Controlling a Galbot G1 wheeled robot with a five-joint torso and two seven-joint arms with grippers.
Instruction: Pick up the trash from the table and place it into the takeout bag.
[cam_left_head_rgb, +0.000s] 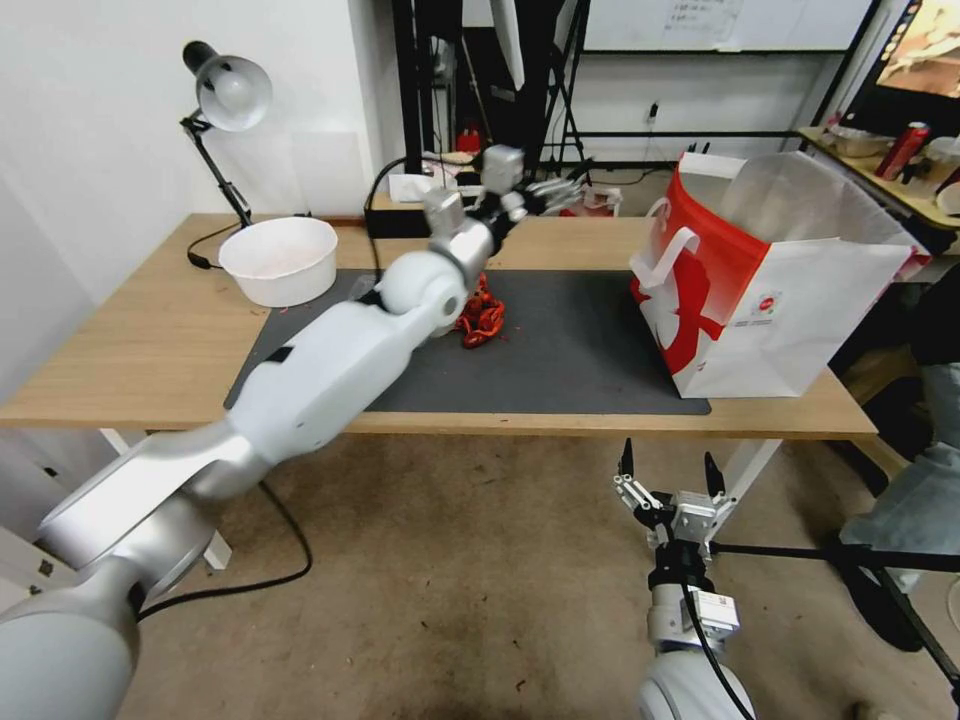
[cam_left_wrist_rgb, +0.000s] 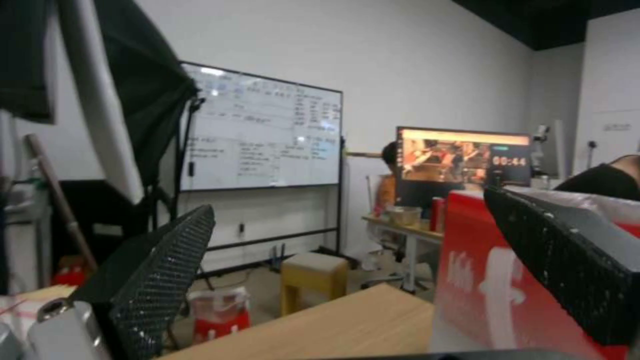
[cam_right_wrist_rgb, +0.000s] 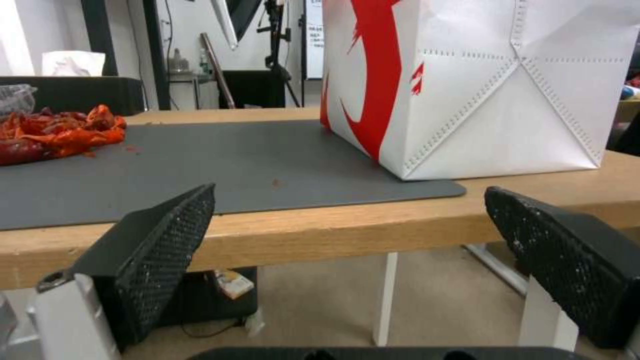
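Observation:
A red-orange heap of leftover trash (cam_left_head_rgb: 482, 316) (cam_right_wrist_rgb: 60, 134) lies on the dark grey mat (cam_left_head_rgb: 580, 350) of the light-wood table (cam_left_head_rgb: 150, 340). My left arm reaches across the table above the heap. Its left gripper (cam_left_head_rgb: 552, 190) (cam_left_wrist_rgb: 347, 210) hangs open and empty over the table's back edge, pointing toward the takeout bag (cam_left_wrist_rgb: 493, 295). That white bag with red print (cam_left_head_rgb: 770, 290) (cam_right_wrist_rgb: 480, 85) stands upright on the mat's right end. My right gripper (cam_left_head_rgb: 668, 472) (cam_right_wrist_rgb: 350, 195) is open and empty, just below the table's front edge in front of the bag.
A white bowl (cam_left_head_rgb: 280, 260) sits at the back left beside a silver desk lamp (cam_left_head_rgb: 230, 90). A black tissue box (cam_left_head_rgb: 400, 218) stands at the back edge. A black stand's bar (cam_left_head_rgb: 830, 555) and a seated person (cam_left_head_rgb: 920, 480) are on the right.

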